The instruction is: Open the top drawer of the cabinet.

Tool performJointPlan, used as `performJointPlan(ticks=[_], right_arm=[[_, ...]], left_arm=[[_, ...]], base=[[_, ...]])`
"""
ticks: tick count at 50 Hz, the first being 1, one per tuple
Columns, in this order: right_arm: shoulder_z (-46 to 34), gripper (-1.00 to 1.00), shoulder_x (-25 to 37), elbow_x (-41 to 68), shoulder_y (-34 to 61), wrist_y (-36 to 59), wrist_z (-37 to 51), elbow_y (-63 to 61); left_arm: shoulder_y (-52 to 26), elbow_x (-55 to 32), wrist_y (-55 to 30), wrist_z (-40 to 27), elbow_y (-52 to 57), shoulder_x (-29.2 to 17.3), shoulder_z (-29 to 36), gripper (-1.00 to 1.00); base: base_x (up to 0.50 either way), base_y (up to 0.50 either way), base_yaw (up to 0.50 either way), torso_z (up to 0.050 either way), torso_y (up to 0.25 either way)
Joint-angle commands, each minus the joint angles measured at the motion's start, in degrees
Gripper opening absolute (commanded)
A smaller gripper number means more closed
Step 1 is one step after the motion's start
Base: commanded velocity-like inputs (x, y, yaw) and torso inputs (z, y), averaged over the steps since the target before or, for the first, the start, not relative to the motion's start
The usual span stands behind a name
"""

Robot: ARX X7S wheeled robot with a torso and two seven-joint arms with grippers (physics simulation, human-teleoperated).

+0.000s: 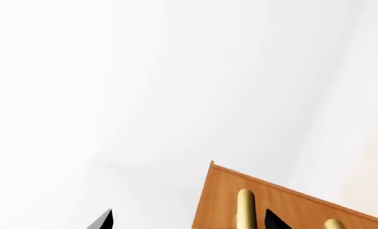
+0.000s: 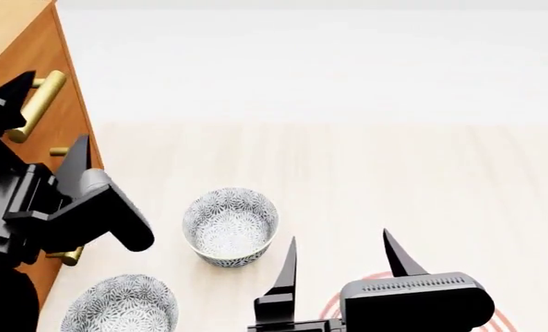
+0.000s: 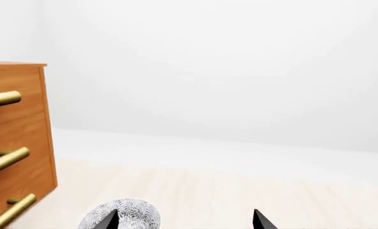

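The cabinet (image 2: pixel 67 83) is orange-brown wood and stands at the left of the head view. In the right wrist view its top drawer (image 3: pixel 20 78) sits flush with the drawers below. The top drawer's brass bar handle (image 2: pixel 38 104) crosses the gap of my left gripper (image 2: pixel 43 128), which is open, one finger on each side of it. In the left wrist view that handle (image 1: pixel 245 207) lies between the fingertips, near one of them, and nothing is clamped. My right gripper (image 2: pixel 340 252) hangs open and empty low in the middle, far from the cabinet.
Two patterned bowls stand on the pale floor: one (image 2: pixel 230 225) in front of the cabinet, one (image 2: pixel 119 304) nearer me. Lower drawer handles (image 3: pixel 7 161) jut from the cabinet front. A red ring mark (image 2: pixel 332 306) shows under the right gripper.
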Motion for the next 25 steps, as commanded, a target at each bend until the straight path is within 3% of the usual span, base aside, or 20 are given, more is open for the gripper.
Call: performJointPlan(ticks=[1, 11, 25], right_arm=[[-0.08, 1.0, 0.34, 0.49, 0.15, 0.0, 0.46, 0.08], [-0.24, 1.0, 0.62, 0.83, 0.36, -0.08, 0.8, 0.37], [-0.39, 1.0, 1.24, 1.18, -0.07, -0.53, 1.28, -0.1]], left_arm=[[-5.3, -5.04, 5.86, -1.21, -15.18, 2.95, -0.69, 1.0], [-8.23, -6.33, 8.79, -2.79, -25.12, 4.35, -0.48, 1.0], [-8.84, -5.95, 9.28, -3.05, -28.35, 4.12, 0.33, 1.0]], base=[[0.0, 0.0, 0.0, 0.0, 0.0], [0.0, 0.0, 0.0, 0.0, 0.0], [0.0, 0.0, 0.0, 0.0, 0.0]])
